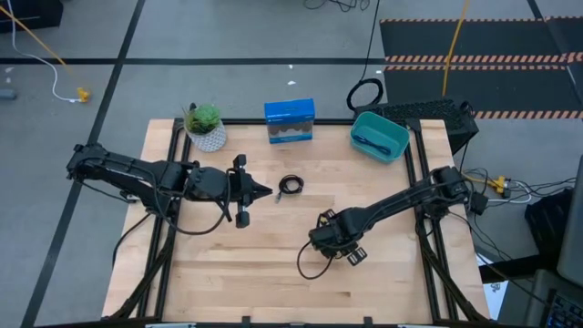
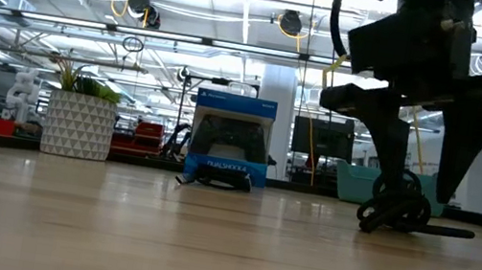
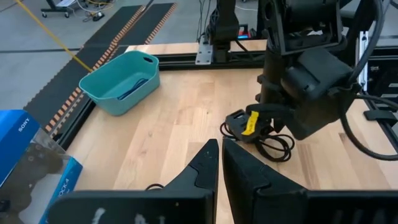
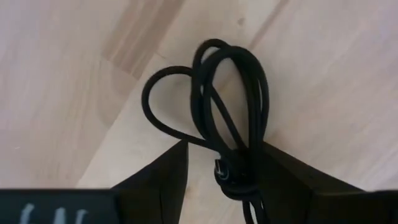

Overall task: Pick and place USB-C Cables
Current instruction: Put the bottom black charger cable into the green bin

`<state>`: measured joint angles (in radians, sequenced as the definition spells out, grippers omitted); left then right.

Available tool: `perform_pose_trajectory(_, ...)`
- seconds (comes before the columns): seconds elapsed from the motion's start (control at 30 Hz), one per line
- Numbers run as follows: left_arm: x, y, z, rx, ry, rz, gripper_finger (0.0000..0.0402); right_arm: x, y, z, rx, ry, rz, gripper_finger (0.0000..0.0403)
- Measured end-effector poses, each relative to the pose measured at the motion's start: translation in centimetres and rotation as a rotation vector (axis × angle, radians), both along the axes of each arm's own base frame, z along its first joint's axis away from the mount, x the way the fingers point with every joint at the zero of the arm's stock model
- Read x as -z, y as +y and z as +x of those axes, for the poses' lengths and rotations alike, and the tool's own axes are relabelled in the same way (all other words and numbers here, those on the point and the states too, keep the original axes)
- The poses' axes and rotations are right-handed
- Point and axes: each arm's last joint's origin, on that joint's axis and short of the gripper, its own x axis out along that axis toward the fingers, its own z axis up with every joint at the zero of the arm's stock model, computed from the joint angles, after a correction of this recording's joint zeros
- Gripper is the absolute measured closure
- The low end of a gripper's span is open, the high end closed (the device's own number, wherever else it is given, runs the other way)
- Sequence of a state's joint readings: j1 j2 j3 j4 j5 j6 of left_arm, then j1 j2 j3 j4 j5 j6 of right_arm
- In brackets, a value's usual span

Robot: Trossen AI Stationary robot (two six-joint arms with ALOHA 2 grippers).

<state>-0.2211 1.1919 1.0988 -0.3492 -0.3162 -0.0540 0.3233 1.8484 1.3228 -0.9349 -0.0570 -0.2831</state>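
Pale plank tabletop (image 1: 273,264) over grey workshop floor, right gripper (image 4: 222,171) part open around the long loose black cable bundle (image 4: 230,93) near the front, 1 tight coil (image 1: 291,185) mid-table, blue cable seemingly in the teal plastic bin (image 1: 401,143), left gripper (image 3: 220,163) fingers closed, empty.

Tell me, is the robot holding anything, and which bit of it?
The right gripper holds nothing yet, its open fingers around the long black cable bundle at one bunched end, loops sticking out ahead. The left gripper holds nothing.

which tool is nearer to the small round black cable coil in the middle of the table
Left. The left tool points at the round coil, just beside it. The right tool is farther off toward the table's front, part open over the long loose black cable.
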Motion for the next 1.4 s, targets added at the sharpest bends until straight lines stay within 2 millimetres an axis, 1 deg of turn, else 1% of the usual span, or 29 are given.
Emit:
perform_pose_trajectory(0.2,0.0,0.0,0.0,0.0,0.0,0.0,0.0376,0.1,0.8,0.1,-0.083,-0.042,0.01,0.0238)
perform_pose_trajectory(0.47,0.0,0.0,0.0,-0.001,-0.001,-0.002,0.0376,2.3,0.8,-1.0,-0.214,-0.04,0.003,0.0238)
perform_pose_trajectory(0.67,0.0,0.0,0.0,-0.001,-0.001,-0.003,0.0376,3.0,0.7,-1.3,-0.236,-0.06,0.006,0.0238)
perform_pose_trajectory(0.8,0.0,0.0,0.0,-0.001,-0.001,-0.003,0.0376,3.1,0.7,-1.3,-0.248,-0.068,0.008,0.024)
perform_pose_trajectory(0.93,0.0,0.0,0.0,-0.001,-0.002,-0.004,0.0376,2.6,0.5,-1.6,-0.28,-0.064,-0.001,0.0253)
perform_pose_trajectory(1.07,0.0,0.0,0.0,-0.001,-0.002,-0.004,0.0376,2.6,1.0,-2.2,-0.4,-0.055,-0.135,0.026)
perform_pose_trajectory(1.17,0.0,0.0,0.0,-0.001,-0.002,-0.004,0.0376,2.7,1.6,-2.2,-0.471,-0.079,-0.154,0.0257)
perform_pose_trajectory(1.3,0.0,0.0,0.0,-0.001,-0.002,-0.004,0.0376,2.7,1.8,-2.0,-0.478,-0.107,-0.15,0.0254)
perform_pose_trajectory(1.4,0.0,0.0,0.0,-0.001,-0.002,-0.003,0.0376,2.7,1.6,-1.9,-0.463,-0.106,-0.13,0.0264)
